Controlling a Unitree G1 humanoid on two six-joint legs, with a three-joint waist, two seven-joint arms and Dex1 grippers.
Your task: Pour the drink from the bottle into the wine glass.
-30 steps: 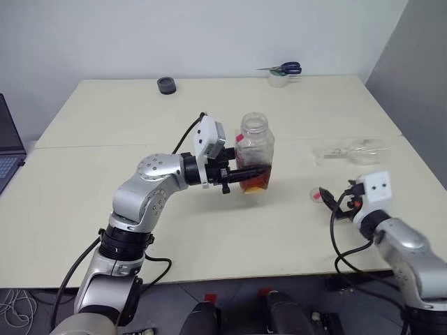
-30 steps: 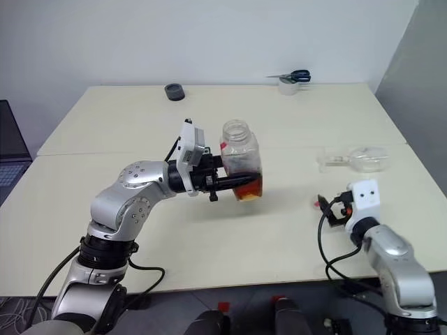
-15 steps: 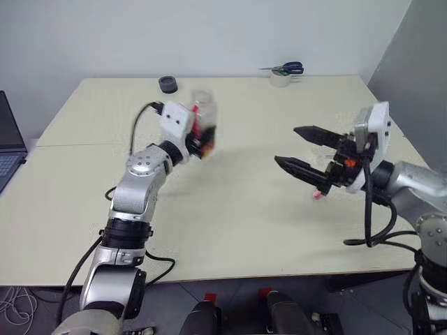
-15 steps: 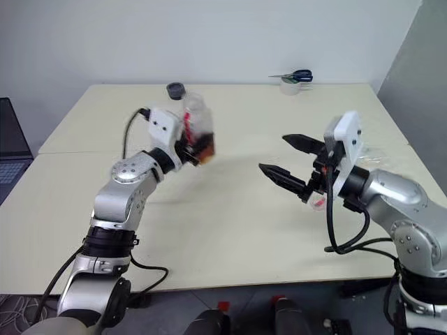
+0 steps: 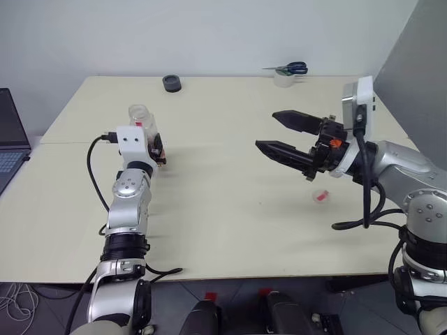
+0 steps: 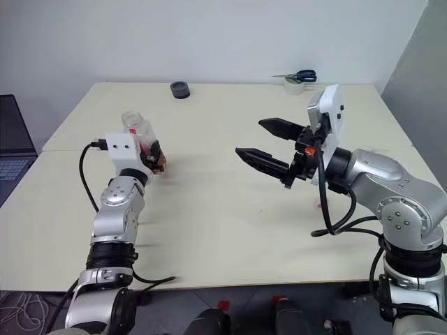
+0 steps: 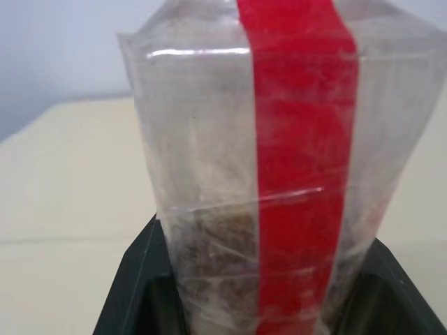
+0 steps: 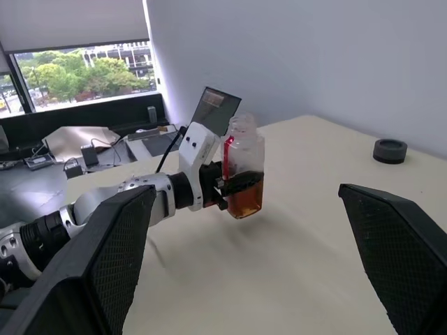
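Jaws of the left gripper clamp the bottle; jaws of the right gripper stand wide apart, holding nothing.

Held upright above the counter on its left side, the bottle has its mouth uncapped and the drink sitting amber-brown in its lower part; a red label strip runs down one face; the right gripper hangs over the middle of the counter, well apart from the bottle, its fingers pointing toward it; a small red cap lies on the counter below the right arm; a black round object and scissors on a tape roll lie along the far edge; a laptop sits off to the left.
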